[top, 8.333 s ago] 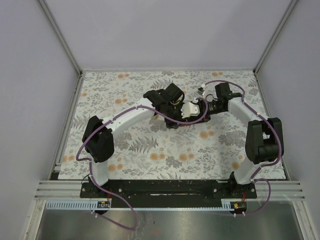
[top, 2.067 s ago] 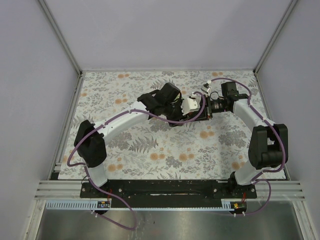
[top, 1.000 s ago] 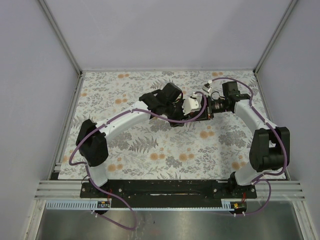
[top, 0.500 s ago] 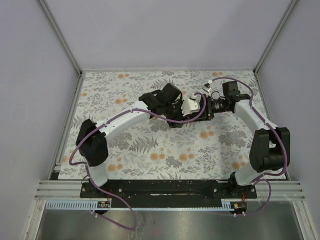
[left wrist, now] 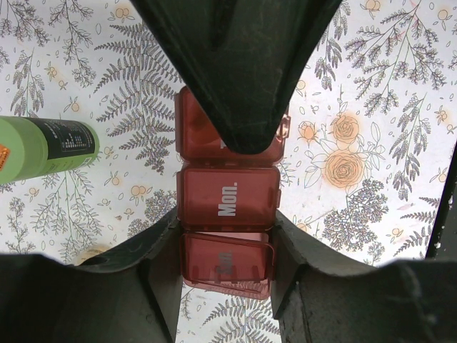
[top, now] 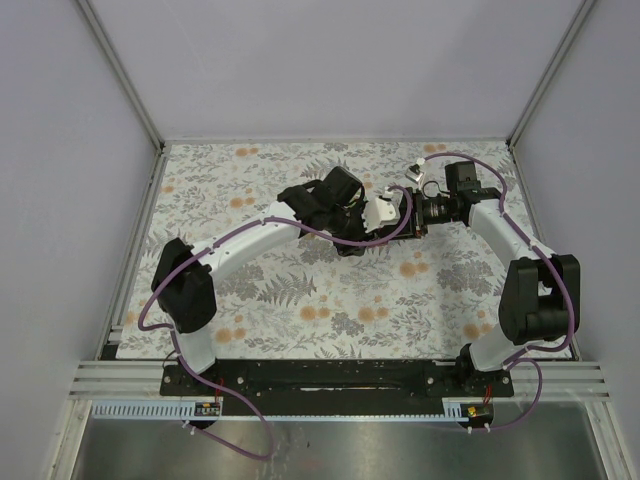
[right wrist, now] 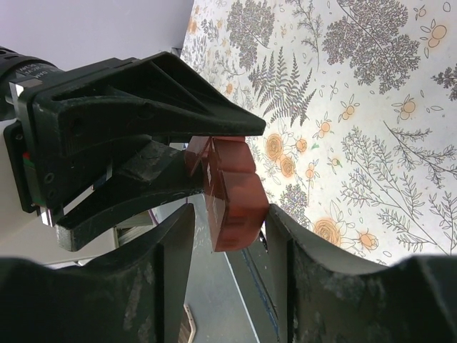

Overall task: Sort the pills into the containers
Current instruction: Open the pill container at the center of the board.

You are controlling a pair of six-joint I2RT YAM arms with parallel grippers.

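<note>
The dark-red pill box (left wrist: 227, 196) is held in the air over the flowered cloth. My left gripper (left wrist: 226, 236) is shut on its near end, one finger on each long side. The lid of that end compartment looks slightly lifted; the one beyond it reads "Mon.". In the right wrist view the box's (right wrist: 239, 200) other end lies between the fingers of my right gripper (right wrist: 230, 214). The right finger touches it and a gap shows at the left finger. A green bottle (left wrist: 46, 148) lies on the cloth left of the box. No pills show.
The flowered cloth (top: 330, 300) covers the table, and both arms meet above its far middle. Grey walls and metal posts close in the left, right and back. A black base rail (top: 340, 375) runs along the near edge.
Over the last second the arms stay locked together at the same spot with only a slight shift at the wrists. Since the earliest frame the left elbow has swung outward to the left.
</note>
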